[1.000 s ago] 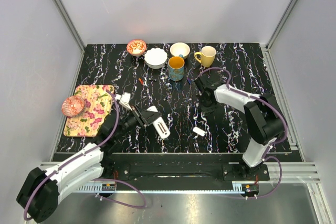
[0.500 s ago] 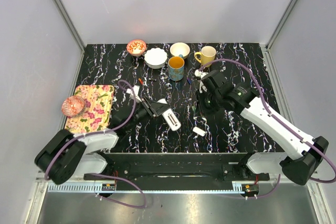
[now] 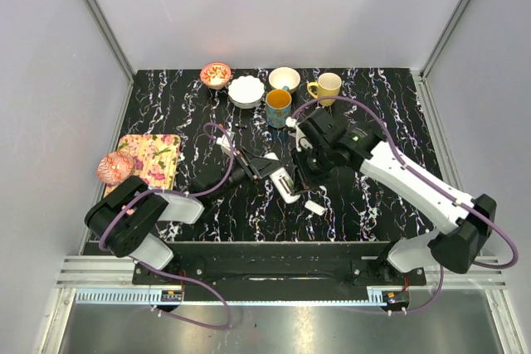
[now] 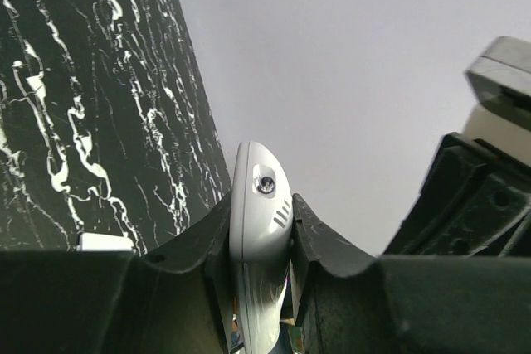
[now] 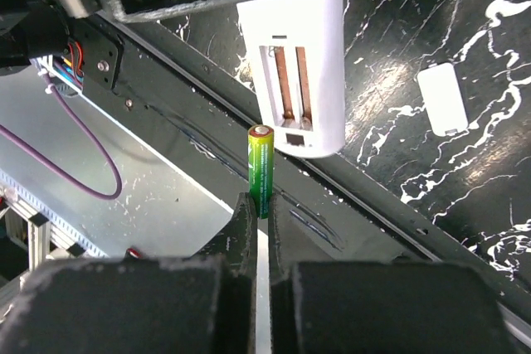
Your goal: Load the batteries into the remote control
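Observation:
The remote control (image 3: 285,186) is a slim white bar held above the table's middle by my left gripper (image 3: 274,173), which is shut on it. In the left wrist view the remote (image 4: 259,221) sits edge-on between the fingers. In the right wrist view its open battery slot (image 5: 290,80) faces the camera and is empty, with metal contacts showing. My right gripper (image 5: 259,205) is shut on a green battery (image 5: 260,167) that stands upright, its tip just below the remote's end. In the top view the right gripper (image 3: 300,163) is right beside the remote.
A small white chip (image 3: 314,206) lies on the table below the remote; it also shows in the right wrist view (image 5: 442,99). Mugs (image 3: 279,108) and bowls (image 3: 246,90) stand along the back. A floral tray (image 3: 153,153) lies at the left.
My left arm has carried the remote rightward toward the table's middle. My right arm has swung left and forward, bringing the battery up to the remote.

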Robot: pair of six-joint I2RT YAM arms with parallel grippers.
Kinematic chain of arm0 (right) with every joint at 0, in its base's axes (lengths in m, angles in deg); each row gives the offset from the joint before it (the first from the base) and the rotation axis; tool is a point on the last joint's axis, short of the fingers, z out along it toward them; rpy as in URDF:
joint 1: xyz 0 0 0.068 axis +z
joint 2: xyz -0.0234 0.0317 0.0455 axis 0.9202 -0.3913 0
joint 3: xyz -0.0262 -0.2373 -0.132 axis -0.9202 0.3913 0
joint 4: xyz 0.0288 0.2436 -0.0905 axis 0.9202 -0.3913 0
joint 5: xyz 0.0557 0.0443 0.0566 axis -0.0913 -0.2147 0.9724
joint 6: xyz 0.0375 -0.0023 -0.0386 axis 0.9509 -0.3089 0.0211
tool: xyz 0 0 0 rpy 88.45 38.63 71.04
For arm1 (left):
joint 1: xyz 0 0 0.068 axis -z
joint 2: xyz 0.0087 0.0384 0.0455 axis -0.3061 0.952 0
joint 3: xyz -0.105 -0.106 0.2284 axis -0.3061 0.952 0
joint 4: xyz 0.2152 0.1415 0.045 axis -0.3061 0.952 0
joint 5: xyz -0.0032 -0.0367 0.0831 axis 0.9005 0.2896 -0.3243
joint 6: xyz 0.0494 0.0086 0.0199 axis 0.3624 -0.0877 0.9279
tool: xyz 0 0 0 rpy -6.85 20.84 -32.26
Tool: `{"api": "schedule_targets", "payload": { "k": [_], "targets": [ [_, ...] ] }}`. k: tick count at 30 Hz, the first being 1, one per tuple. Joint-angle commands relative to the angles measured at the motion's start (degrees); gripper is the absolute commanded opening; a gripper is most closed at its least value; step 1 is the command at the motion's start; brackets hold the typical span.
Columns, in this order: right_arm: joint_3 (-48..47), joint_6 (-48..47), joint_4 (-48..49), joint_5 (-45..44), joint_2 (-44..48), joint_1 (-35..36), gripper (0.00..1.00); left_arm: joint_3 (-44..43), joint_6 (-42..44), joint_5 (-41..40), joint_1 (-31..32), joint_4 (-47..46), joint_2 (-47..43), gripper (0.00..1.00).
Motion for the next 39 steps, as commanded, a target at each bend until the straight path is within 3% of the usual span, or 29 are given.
{"api": "schedule_targets", "payload": {
  "k": [1, 16, 39],
  "targets": [
    [-3.01, -2.03, -1.37, 3.65, -2.89, 0.94, 0.0, -2.32, -1.07, 1.44, 0.44, -11.63, 0.23, 0.0],
    [-5.03, -4.49, -3.57, 3.74, -7.99, 1.11, 0.0, -1.09, -2.75, 4.51, 0.96, -17.16, 2.16, 0.0],
    [-4.68, -4.14, -2.87, 2.16, -10.89, 1.11, 0.0, -0.56, -1.69, 4.69, 1.49, -16.02, -1.0, 0.0]
  ]
}}
